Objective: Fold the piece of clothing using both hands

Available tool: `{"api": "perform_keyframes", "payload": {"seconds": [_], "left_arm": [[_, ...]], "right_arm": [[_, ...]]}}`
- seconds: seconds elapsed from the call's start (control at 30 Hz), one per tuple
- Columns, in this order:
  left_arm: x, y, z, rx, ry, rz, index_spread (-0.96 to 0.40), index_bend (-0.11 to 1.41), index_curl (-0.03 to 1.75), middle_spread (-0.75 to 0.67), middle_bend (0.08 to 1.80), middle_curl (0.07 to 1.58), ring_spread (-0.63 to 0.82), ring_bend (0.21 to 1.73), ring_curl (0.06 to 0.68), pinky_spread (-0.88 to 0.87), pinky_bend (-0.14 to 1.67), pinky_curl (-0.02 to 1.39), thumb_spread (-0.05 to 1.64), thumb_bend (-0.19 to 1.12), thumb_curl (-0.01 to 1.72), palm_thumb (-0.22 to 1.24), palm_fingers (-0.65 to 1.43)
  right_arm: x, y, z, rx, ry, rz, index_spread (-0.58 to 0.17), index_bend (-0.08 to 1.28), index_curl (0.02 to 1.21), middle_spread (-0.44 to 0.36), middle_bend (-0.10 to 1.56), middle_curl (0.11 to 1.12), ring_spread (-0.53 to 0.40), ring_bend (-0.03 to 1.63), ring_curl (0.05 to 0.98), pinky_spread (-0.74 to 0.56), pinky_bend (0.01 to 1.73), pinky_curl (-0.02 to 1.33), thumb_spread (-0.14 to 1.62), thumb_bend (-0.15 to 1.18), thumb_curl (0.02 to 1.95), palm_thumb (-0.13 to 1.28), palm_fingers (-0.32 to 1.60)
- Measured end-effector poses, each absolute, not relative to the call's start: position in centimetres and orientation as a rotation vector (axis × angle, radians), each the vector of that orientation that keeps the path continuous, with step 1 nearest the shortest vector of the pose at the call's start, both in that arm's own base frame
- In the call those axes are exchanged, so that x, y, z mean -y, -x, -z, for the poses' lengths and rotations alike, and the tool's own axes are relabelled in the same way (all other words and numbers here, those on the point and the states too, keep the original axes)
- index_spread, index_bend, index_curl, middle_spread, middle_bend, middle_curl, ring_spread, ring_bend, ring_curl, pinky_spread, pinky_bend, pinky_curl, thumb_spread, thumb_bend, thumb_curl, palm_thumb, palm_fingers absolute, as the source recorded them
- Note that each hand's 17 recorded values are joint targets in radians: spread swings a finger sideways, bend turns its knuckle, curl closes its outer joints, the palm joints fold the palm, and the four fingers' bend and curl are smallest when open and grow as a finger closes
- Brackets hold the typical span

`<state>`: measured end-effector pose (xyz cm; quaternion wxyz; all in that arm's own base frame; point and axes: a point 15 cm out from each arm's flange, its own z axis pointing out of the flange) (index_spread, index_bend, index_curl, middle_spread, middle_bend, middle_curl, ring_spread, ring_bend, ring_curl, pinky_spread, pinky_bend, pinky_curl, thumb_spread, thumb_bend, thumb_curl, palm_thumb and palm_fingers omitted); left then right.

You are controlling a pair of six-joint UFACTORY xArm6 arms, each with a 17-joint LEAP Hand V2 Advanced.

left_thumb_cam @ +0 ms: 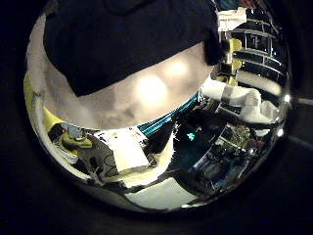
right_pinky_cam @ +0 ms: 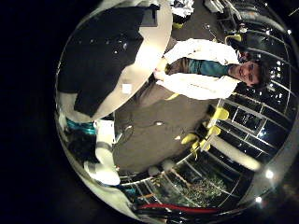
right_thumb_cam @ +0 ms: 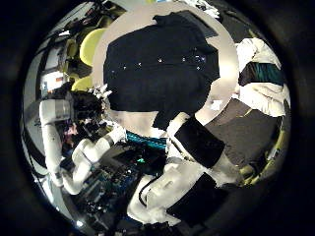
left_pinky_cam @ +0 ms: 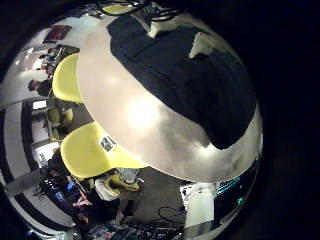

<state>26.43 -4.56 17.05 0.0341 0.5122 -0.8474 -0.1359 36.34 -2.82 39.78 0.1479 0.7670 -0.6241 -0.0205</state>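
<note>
A dark button-up shirt (right_thumb_cam: 162, 64) lies spread flat on the round table (right_thumb_cam: 224, 79) in the right thumb side palm view, with its sleeves out to the sides. That view also shows a robot arm with a hand (right_thumb_cam: 94, 106) beside the table's rim, away from the shirt. The shirt (left_pinky_cam: 190, 75) lies on the table (left_pinky_cam: 140, 115) in the left little finger side palm view. It also shows in the left thumb side palm view (left_thumb_cam: 117, 39) and in the right little finger side palm view (right_pinky_cam: 103, 61). Both palms are well above the table. No fingers touch the cloth.
Two chairs (left_pinky_cam: 65, 80) (left_pinky_cam: 95, 150) stand next to the table's rim. A white robot arm (left_thumb_cam: 245, 98) shows beside the table. Bare tabletop (left_thumb_cam: 147, 93) surrounds the shirt. Desks and shelves stand farther out in the room.
</note>
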Motion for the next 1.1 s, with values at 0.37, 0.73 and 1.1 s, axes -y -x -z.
{"api": "perform_keyframes", "payload": {"seconds": [0.37,0.73,1.1], "left_arm": [[3.2,-26.5,-15.5,2.624,-1.585,0.608,-0.06,0.23,0.39,0.0,0.25,0.41,0.2,0.59,0.151,0.34,0.2,0.29,0.87,-0.02,0.33,0.22,0.36],[3.4,-26.8,-13.9,2.589,-1.58,0.742,-0.13,0.24,0.47,-0.16,0.38,0.5,-0.03,0.61,0.165,0.18,0.18,0.27,0.89,-0.03,0.33,0.32,0.44],[4.6,-29.3,-16.0,2.622,-1.681,0.6,-0.37,0.26,0.63,-0.44,0.71,0.7,-0.45,1.02,0.338,-0.46,0.5,0.35,1.09,-0.01,0.33,0.51,1.18]], "right_arm": [[3.0,-36.4,-39.8,1.783,-2.211,0.055,-0.35,0.16,0.28,-0.038,0.29,0.37,0.085,0.59,0.215,0.37,0.51,0.23,1.41,-0.01,0.31,0.55,0.26],[3.5,-36.3,-40.0,1.77,-2.22,0.055,-0.35,0.16,0.28,-0.034,0.29,0.37,0.085,0.59,0.218,0.37,0.5,0.23,1.4,-0.01,0.3,0.54,0.26],[4.0,-36.1,-40.1,1.777,-2.217,0.058,-0.351,0.16,0.29,-0.034,0.29,0.37,0.081,0.59,0.22,0.37,0.49,0.23,1.39,-0.01,0.3,0.54,0.27]]}}
